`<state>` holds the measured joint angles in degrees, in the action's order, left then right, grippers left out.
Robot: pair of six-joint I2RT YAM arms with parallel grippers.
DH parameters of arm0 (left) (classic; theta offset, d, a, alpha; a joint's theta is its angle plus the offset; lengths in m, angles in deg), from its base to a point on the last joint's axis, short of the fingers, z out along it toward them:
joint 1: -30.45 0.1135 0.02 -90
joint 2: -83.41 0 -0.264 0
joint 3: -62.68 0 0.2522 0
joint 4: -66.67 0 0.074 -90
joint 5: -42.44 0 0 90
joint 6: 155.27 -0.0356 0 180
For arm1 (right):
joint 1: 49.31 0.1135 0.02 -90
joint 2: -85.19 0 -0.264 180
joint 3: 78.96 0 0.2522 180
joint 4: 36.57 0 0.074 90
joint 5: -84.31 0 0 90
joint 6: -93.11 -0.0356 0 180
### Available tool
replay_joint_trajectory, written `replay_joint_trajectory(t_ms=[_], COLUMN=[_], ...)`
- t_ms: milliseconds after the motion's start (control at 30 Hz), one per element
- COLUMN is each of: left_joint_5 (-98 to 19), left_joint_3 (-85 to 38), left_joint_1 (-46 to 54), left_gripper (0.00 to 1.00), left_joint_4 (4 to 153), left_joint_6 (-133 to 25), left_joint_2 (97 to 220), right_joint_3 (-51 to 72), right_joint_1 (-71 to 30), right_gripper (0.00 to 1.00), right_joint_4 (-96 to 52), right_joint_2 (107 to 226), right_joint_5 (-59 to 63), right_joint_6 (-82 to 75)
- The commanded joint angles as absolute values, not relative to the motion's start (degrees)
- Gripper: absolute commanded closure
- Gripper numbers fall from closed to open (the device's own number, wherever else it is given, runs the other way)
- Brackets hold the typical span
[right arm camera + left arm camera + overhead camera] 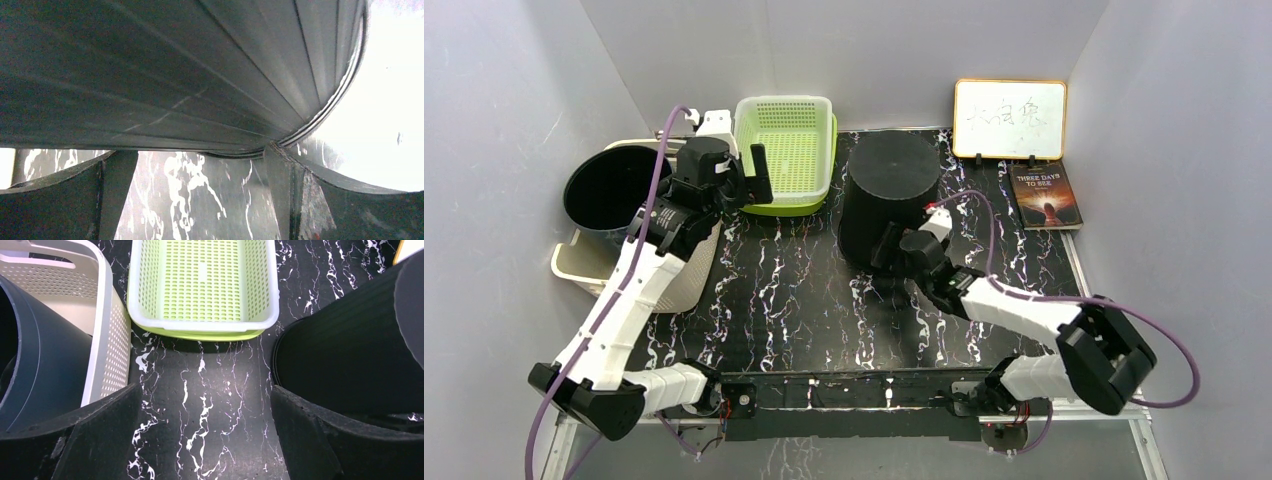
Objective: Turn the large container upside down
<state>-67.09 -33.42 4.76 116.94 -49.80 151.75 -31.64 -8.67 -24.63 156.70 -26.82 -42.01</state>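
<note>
Grey walls ring the marbled tabletop (804, 300); the large container (889, 195) stands toward 1 o'clock, its flat base seemingly upward. The right pincer (902, 248), spread wide, sits at its 6 o'clock rim and should back off slowly without nudging it. The left pincer (749, 180) hangs wide, empty.

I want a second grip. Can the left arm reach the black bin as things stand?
Probably yes: only bare tabletop separates the bin from the left gripper, whose jaws are open.

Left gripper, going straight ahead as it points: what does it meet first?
Most likely the near wall of the green basket, centred ahead of the left gripper; only bare tabletop lies between, depth uncertain.
</note>
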Motion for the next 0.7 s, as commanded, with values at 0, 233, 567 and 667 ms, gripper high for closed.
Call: replay_joint_trajectory(t_ms=[0, 233, 567, 667], left_joint_5=[-67.5, -65.4, -63.3, -62.7], left_joint_3=[-32.0, -29.6, -28.6, -28.8], left_joint_1=[4.5, 4.5, 4.5, 4.5], left_gripper=[0.02, 0.02, 0.02, 0.02], left_joint_4=[116.2, 116.0, 117.1, 117.3], left_joint_6=[-50.4, -49.7, -51.0, -51.2], left_joint_2=[148.6, 146.9, 145.5, 145.9], right_joint_3=[-22.2, -9.6, 7.9, 11.0], right_joint_1=[-9.2, -15.9, -24.4, -26.6], right_gripper=[0.02, 0.02, 0.02, 0.02], right_joint_4=[-35.2, -39.4, -38.5, -38.8], right_joint_2=[162.6, 176.1, 193.1, 196.3], right_joint_5=[-39.2, -38.5, -34.8, -32.8], right_joint_6=[-38.5, -36.1, -31.9, -30.8])
